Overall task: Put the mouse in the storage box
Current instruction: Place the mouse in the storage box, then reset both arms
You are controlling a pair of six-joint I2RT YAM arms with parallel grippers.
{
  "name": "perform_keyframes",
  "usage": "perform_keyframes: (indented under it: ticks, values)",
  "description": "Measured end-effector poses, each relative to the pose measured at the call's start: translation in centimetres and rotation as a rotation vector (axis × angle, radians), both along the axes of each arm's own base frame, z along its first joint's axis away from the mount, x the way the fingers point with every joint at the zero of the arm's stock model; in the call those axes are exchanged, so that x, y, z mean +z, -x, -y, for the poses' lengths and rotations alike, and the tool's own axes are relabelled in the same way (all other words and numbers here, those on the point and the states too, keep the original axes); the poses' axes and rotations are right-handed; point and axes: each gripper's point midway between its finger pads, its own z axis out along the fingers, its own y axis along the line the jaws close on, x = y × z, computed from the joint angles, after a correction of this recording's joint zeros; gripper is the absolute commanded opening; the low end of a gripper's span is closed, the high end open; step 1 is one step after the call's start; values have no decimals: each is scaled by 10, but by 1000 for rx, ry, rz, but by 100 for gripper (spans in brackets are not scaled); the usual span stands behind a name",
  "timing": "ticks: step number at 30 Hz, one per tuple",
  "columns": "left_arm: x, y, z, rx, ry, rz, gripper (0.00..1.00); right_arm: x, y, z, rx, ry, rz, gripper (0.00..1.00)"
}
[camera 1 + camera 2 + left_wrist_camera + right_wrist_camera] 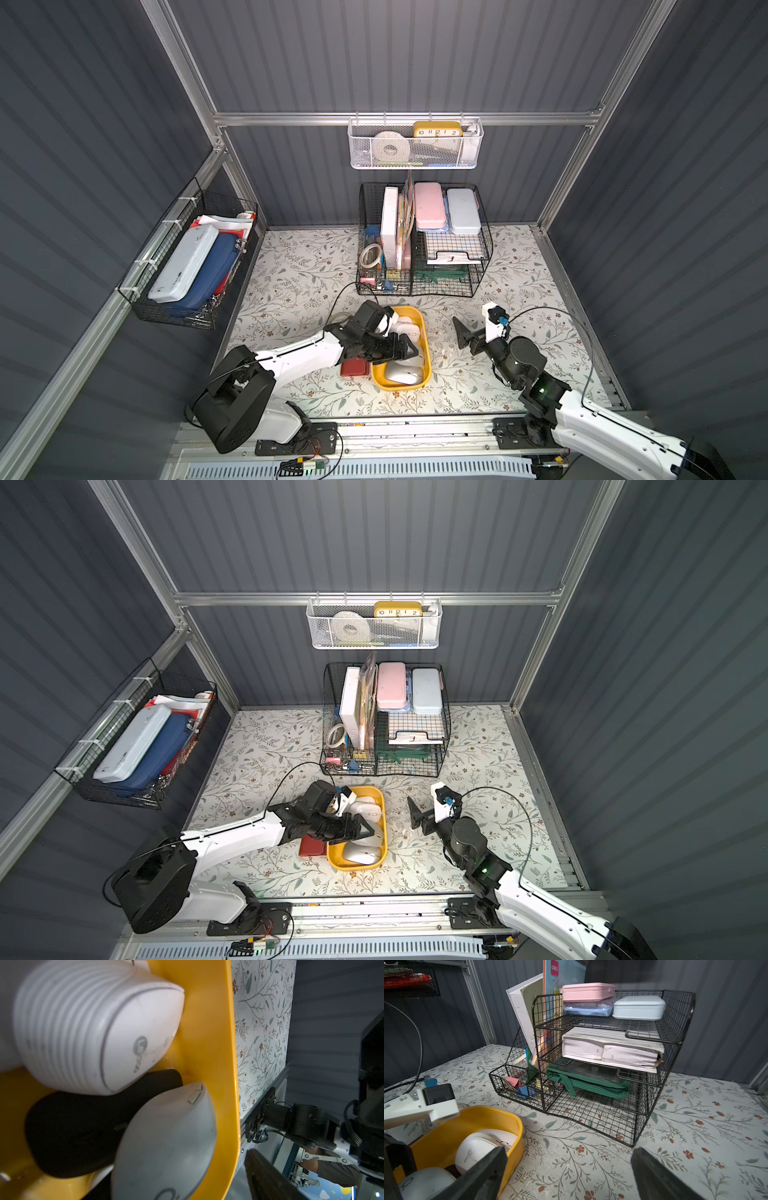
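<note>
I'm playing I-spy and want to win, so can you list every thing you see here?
table cover: one, flowery, across the tabletop
storage box: one, yellow, middle of the table cover
mice: five showing, four white or grey and one black, inside the storage box
flat thing: one, red, beside the storage box
wire rack: one, black, back of the table cover
mesh basket: one, white, hanging on the back rail
wire basket: one, black, on the side wall
left pincer: one, black, open over the storage box
right pincer: one, black, open, empty, beside the box
</note>
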Motion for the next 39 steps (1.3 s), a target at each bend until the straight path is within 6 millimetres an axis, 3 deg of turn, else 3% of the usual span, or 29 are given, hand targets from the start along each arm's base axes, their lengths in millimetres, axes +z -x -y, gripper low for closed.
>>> perform_keyframes:
  ticks: [6, 12, 21, 30, 35, 39]
  values:
    - [4, -5, -2, 15, -27, 25, 91, 0, 0, 0, -1, 1, -1, 99]
    - [10, -6, -18, 35, -106, 65, 97, 0, 0, 1, -5, 1, 0, 99]
    - [58, -24, -46, 143, -174, 230, 99, 0, -1, 2, -16, -1, -1, 99]
    - [112, -69, -97, 387, -288, 495, 99, -3, -7, 14, -78, -13, -15, 99]
    - [144, -88, -142, 561, -373, 714, 99, -1, -23, 46, -225, -40, -37, 99]
    - [144, -102, -182, 699, -503, 823, 99, 9, -37, 79, -368, -81, -43, 99]
